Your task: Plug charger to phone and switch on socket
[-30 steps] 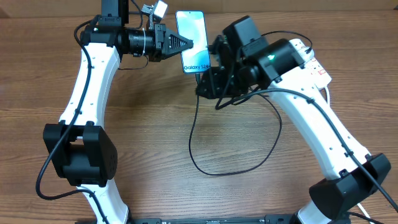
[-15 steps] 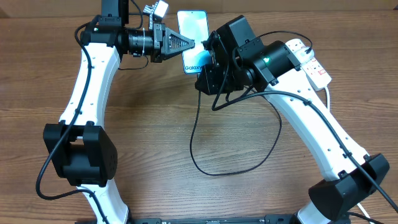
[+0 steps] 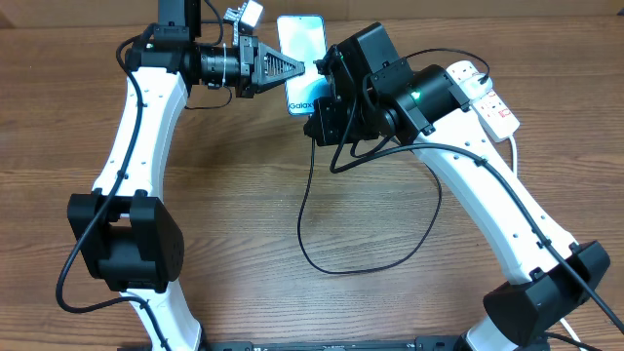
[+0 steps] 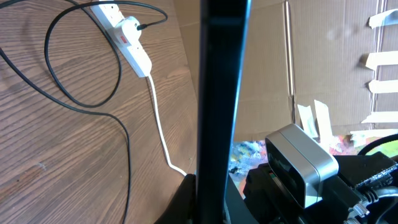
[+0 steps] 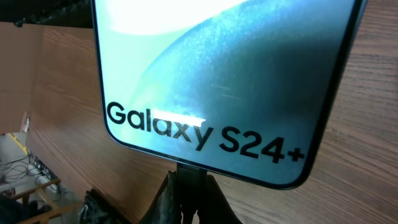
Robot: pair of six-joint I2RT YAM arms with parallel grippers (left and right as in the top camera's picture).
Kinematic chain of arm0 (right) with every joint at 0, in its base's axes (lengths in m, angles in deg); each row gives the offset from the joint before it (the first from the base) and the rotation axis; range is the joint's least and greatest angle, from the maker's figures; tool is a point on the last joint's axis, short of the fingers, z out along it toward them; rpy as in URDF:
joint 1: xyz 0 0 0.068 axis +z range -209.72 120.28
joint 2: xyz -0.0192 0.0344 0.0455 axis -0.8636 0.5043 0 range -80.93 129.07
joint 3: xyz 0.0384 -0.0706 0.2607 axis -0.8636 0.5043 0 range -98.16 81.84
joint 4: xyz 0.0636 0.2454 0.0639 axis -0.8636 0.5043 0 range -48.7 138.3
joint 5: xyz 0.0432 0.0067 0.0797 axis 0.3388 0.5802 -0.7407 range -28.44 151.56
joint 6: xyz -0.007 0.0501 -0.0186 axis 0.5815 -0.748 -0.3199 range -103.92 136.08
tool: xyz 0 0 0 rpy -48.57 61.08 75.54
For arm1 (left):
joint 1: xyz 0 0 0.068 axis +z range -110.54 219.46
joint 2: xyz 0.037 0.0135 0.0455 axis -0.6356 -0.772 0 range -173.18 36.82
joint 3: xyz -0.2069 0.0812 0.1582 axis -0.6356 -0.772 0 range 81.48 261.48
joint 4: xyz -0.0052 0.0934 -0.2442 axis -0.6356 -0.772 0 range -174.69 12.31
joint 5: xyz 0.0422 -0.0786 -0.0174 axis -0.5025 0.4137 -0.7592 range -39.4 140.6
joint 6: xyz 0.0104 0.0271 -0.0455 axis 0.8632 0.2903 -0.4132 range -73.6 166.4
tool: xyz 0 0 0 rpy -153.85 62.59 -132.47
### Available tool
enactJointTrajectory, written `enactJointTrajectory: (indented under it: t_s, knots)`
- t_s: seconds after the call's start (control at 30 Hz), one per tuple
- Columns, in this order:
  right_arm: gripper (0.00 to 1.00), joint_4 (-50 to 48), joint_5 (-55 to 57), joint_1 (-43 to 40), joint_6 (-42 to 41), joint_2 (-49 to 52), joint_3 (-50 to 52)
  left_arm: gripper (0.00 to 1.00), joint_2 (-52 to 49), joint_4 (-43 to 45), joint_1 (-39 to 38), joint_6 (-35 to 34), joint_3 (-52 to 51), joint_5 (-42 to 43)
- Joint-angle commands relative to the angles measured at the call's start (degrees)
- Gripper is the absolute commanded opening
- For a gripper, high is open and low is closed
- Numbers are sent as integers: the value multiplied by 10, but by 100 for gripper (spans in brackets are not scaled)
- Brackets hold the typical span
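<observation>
The phone (image 3: pixel 301 39) with its blue-cyan screen is held up off the table at the back, and my left gripper (image 3: pixel 300 68) is shut on its left edge. In the left wrist view the phone (image 4: pixel 221 93) shows edge-on as a dark bar between the fingers. My right gripper (image 5: pixel 191 183) is shut on the charger's small plug tip (image 5: pixel 190 174), which touches the phone's (image 5: pixel 217 74) lower edge under the "Galaxy S24+" text. The black charger cable (image 3: pixel 370 265) loops across the table. The socket (image 3: pixel 485 93) lies at the right behind my right arm.
The socket (image 4: pixel 129 38) has a white plug in it and a thick white cord (image 4: pixel 158 124) running toward the table's front edge. A cardboard wall with tape strips (image 4: pixel 323 68) stands behind. A small camera box (image 3: pixel 251 14) sits near the left wrist.
My right gripper has shut on the plug tip and moved up and left against the phone's lower end. The left gripper has kept its hold on the phone.
</observation>
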Motion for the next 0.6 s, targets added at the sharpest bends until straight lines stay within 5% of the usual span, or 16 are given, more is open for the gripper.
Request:
enactJointTrajectory:
  t_s: [0.0, 0.27, 0.33, 0.4, 0.47, 0.57]
  knots:
    - [4, -13, 25, 3, 0, -3, -13, 4, 6, -1, -2, -8, 6, 50]
    - [7, -24, 26, 2, 1, -3, -13, 4, 6, -1, -2, -8, 6, 48]
    - [32, -19, 26, 2, 1, -3, -13, 4, 6, 0, -2, -8, 6, 35]
    - [39, -14, 26, 2, 3, -3, -13, 4, 6, 0, -2, -8, 6, 9]
    - [57, -6, 30, 2, 3, -3, -14, 4, 6, 0, 0, -8, 6, -39]
    - [66, 9, 56, 2, 3, -4, -14, 4, 5, 0, 2, -8, 6, -81]
